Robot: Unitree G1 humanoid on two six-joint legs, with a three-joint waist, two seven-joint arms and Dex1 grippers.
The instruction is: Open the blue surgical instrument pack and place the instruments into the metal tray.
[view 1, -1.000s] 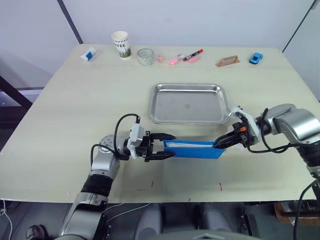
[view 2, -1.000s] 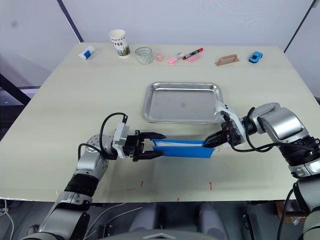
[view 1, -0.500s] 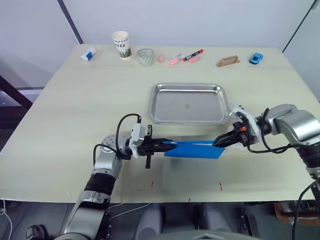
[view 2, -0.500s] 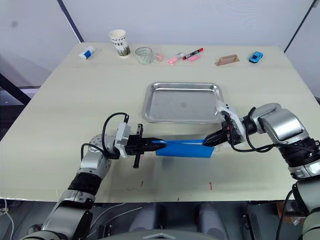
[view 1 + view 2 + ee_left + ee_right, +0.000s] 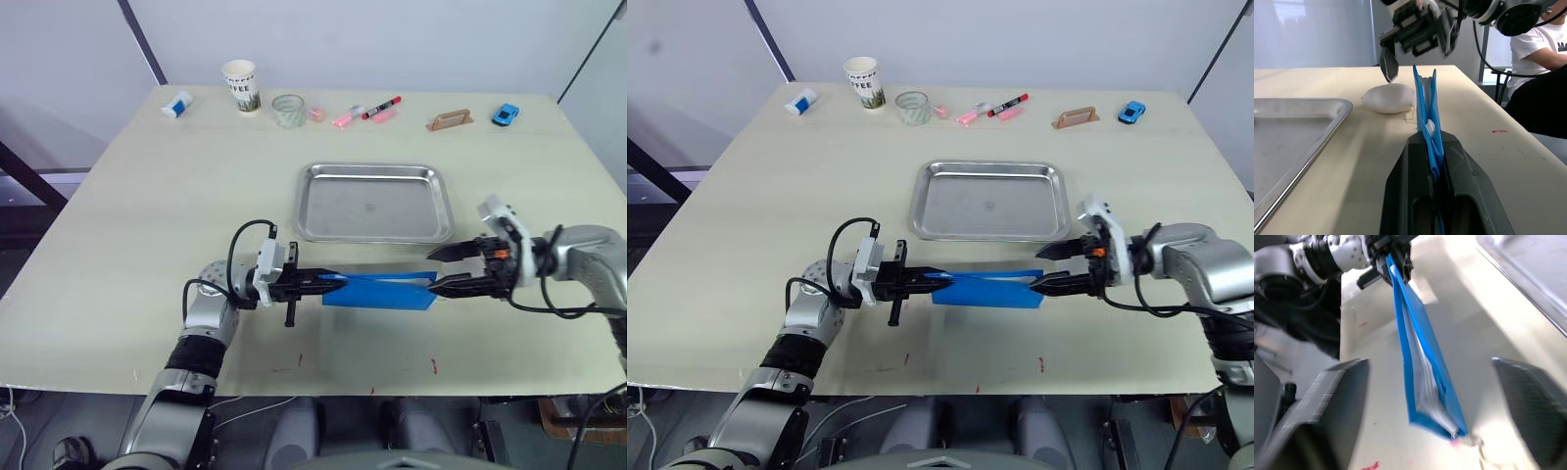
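The blue surgical instrument pack [image 5: 382, 291] is held up above the table by my left gripper in front of the metal tray [image 5: 372, 203]. My left gripper [image 5: 328, 281] is shut on the pack's left end; in the left wrist view the blue sheet [image 5: 1425, 98] is pinched between both fingers. My right gripper [image 5: 433, 271] is open just past the pack's right end, jaws wide apart and holding nothing. In the right wrist view a whitish insert [image 5: 1419, 374] shows inside the pack's parted edge. The instruments are hidden inside the pack.
Along the table's far edge stand a paper cup [image 5: 241, 84], a clear glass [image 5: 288, 110], markers [image 5: 377, 108], a tan block [image 5: 449, 120], a blue toy car [image 5: 505, 115] and a small white bottle [image 5: 176, 104]. A person [image 5: 1542, 44] sits beyond the table's right side.
My left gripper closed on the pack's left end. My right gripper then opened, let go of the right end and drew back to the right.
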